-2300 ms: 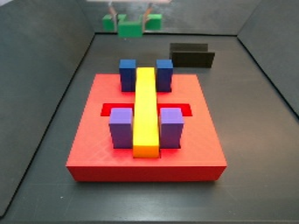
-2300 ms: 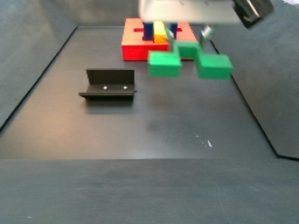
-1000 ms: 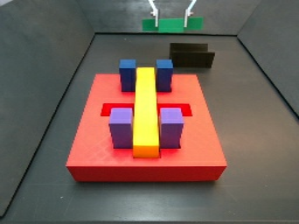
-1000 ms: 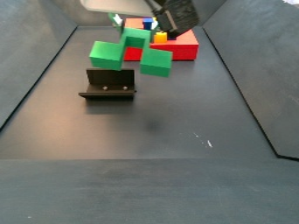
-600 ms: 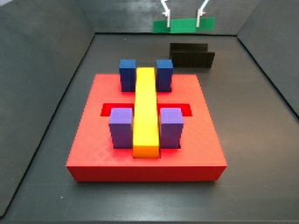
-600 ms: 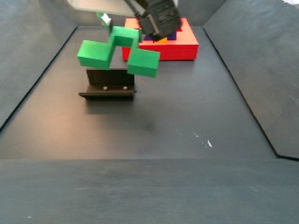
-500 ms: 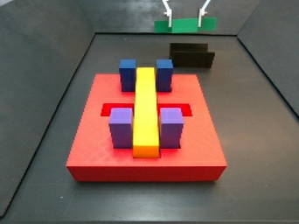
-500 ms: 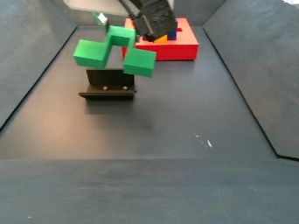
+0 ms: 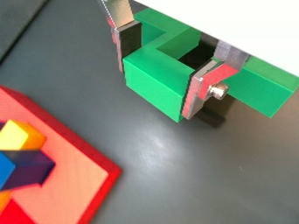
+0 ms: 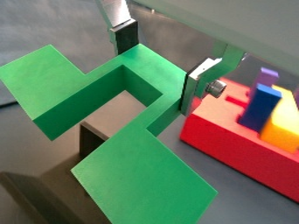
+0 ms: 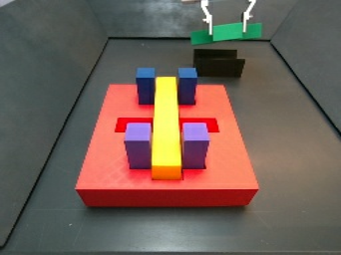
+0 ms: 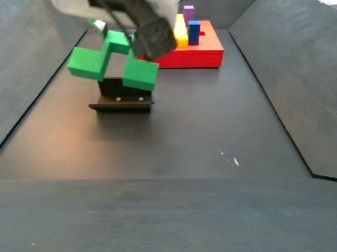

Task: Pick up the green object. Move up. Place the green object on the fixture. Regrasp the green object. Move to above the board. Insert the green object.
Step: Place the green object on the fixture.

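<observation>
My gripper (image 9: 163, 61) is shut on the green object (image 9: 162, 77), a bright green notched piece held by its middle web between the silver fingers (image 9: 118, 39). In both side views the green object (image 12: 110, 61) hangs tilted just above the fixture (image 12: 121, 101), apart from it; it also shows near the back wall (image 11: 224, 35) over the fixture (image 11: 220, 63). My gripper (image 12: 128, 47) comes down from above. The red board (image 11: 167, 159) lies in front, apart from the gripper. In a wrist view the green object (image 10: 117, 118) frames a dark part of the fixture (image 10: 100, 131) below.
The board carries a long yellow bar (image 11: 166, 120), two blue blocks (image 11: 146, 85) and two purple blocks (image 11: 138, 144). Its corner shows in both wrist views (image 9: 47, 166) (image 10: 251, 149). Grey walls enclose the dark floor (image 12: 198, 138).
My gripper has carried the green object away from the board, across to above the fixture. The piece has tilted over the fixture.
</observation>
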{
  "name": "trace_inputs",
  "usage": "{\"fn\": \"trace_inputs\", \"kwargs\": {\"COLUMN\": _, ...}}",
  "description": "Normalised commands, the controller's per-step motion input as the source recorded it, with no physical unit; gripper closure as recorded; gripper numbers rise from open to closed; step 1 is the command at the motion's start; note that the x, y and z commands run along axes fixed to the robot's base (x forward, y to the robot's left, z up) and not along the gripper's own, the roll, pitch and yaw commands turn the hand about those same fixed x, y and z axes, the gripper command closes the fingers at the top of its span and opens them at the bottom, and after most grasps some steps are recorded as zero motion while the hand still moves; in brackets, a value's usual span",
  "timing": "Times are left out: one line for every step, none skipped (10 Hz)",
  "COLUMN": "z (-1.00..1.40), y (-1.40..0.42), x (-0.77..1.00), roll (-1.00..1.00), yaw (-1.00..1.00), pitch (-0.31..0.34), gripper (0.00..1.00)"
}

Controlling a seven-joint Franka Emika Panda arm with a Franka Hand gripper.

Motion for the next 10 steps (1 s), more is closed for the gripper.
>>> {"fn": "trace_inputs", "kwargs": {"z": -0.24, "y": 0.13, "x": 0.52, "roll": -0.70, "yaw": 0.20, "pitch": -0.097, "gripper": 1.00}}
{"fn": "trace_inputs", "kwargs": {"z": -0.26, "y": 0.05, "x": 0.49, "roll": -0.46, "yaw": 0.25, "pitch": 0.000, "gripper": 1.00}}
{"fn": "trace_inputs", "kwargs": {"z": -0.05, "y": 0.00, "x": 0.10, "roll": 0.00, "yaw": 0.35, "pitch": 0.034, "gripper": 1.00}}
{"fn": "trace_inputs", "kwargs": {"z": -0.09, "y": 0.00, "x": 0.03, "roll": 0.01, "yaw": 0.00, "pitch": 0.000, "gripper": 1.00}}
{"fn": "trace_inputs", "kwargs": {"z": -0.24, "y": 0.00, "x": 0.22, "roll": 0.15, "yaw": -0.06, "pitch": 0.677, "gripper": 1.00}}
{"fn": "trace_inputs", "kwargs": {"z": -0.32, "y": 0.00, "x": 0.39, "roll": 0.00, "yaw": -0.15, "pitch": 0.854, "gripper": 1.00}}
{"fn": "trace_inputs", "kwargs": {"z": -0.24, "y": 0.00, "x": 0.47, "roll": 0.00, "yaw": -0.27, "pitch": 0.743, "gripper": 1.00}}
{"fn": "trace_inputs", "kwargs": {"z": -0.15, "y": 0.07, "x": 0.36, "roll": -0.08, "yaw": -0.27, "pitch": 0.426, "gripper": 1.00}}
{"fn": "trace_inputs", "kwargs": {"z": -0.21, "y": 0.17, "x": 0.23, "roll": -0.37, "yaw": -0.27, "pitch": 0.000, "gripper": 1.00}}
{"fn": "trace_inputs", "kwargs": {"z": -0.23, "y": 0.24, "x": 0.19, "roll": -0.43, "yaw": -0.26, "pitch": 0.000, "gripper": 1.00}}
